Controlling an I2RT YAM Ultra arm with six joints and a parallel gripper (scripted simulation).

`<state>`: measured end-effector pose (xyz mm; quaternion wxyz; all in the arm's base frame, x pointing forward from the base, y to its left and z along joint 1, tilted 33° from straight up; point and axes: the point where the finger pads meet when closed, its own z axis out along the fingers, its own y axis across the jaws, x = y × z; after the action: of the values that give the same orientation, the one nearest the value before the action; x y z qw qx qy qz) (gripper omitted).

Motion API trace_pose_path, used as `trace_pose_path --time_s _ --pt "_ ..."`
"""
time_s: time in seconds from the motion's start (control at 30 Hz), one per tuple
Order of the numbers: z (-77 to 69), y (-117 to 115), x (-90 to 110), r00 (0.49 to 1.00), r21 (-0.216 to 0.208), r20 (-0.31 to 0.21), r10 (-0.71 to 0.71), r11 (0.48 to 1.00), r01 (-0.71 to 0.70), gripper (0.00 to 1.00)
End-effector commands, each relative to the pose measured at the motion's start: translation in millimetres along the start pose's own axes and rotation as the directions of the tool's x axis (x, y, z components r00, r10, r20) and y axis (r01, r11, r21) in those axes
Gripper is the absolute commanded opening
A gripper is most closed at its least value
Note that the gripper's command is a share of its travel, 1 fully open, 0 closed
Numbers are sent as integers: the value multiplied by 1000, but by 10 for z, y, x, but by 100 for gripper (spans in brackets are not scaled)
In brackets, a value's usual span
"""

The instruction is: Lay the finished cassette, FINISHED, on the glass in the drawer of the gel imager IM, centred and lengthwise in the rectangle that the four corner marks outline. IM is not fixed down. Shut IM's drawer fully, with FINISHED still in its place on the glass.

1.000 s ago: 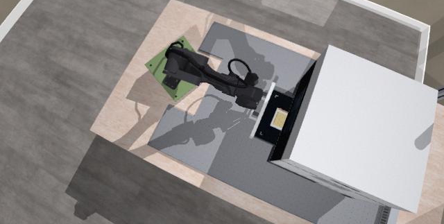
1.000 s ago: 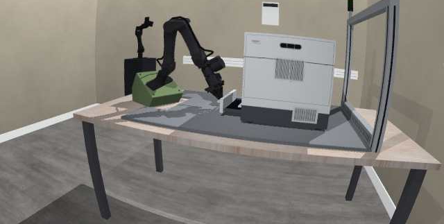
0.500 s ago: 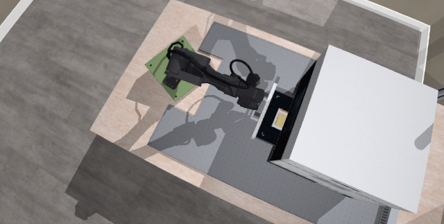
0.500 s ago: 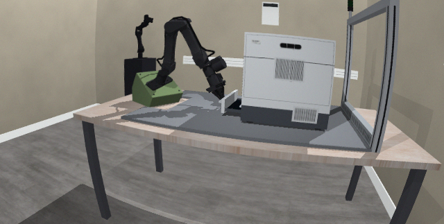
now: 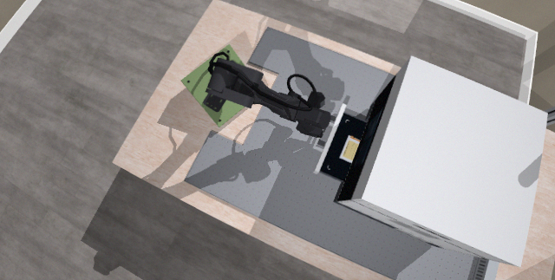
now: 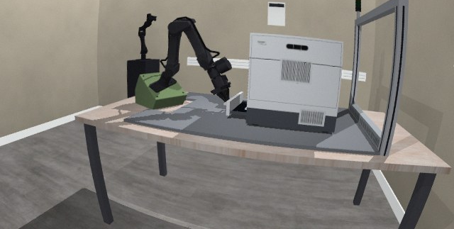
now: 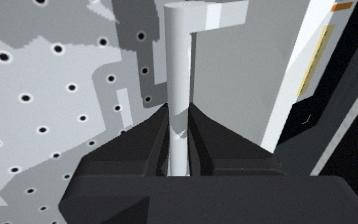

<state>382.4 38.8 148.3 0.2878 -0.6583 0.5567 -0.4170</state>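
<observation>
The gel imager IM (image 5: pixel 442 159) is a white box on the right of the table, also seen in the side view (image 6: pixel 294 80). Its black drawer (image 5: pixel 343 143) stands partly out, with a white front panel (image 5: pixel 330 139) (image 6: pixel 235 103). The yellowish cassette FINISHED (image 5: pixel 350 149) lies flat on the drawer's glass, partly under the housing's edge; in the wrist view it shows as a thin yellow strip (image 7: pixel 314 62). My gripper (image 5: pixel 322 133) (image 6: pixel 224 96) (image 7: pixel 178 111) is at the outside of the front panel, shut on the drawer's white handle bar (image 7: pixel 177 75).
My green base (image 5: pixel 212 85) stands at the left of the grey perforated mat. A tall grey frame (image 6: pixel 376 80) stands on the table's right end to the right of IM. A black box with a small arm (image 6: pixel 142 69) stands at the back left.
</observation>
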Motion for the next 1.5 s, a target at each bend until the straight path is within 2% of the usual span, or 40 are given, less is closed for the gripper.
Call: trace_pose_path --time_s 0.0,0.37,0.4,0.47,0.57,0.67,0.73,1.47 --pt "35 -159 -5 1000 37 11 6 999 -6 0" --pt "35 -159 -5 1000 37 11 6 999 -6 0" --pt "57 41 -18 1000 29 12 -7 1000 6 0" --pt "57 41 -18 1000 29 12 -7 1000 6 0" --pt "73 7 -17 1000 127 12 -7 992 6 0" --pt "94 -28 -17 1000 127 12 -7 992 6 0" --pt "93 -260 10 1000 167 7 3 986 -5 0" --pt "229 -464 -2 1000 157 10 2 988 -4 0"
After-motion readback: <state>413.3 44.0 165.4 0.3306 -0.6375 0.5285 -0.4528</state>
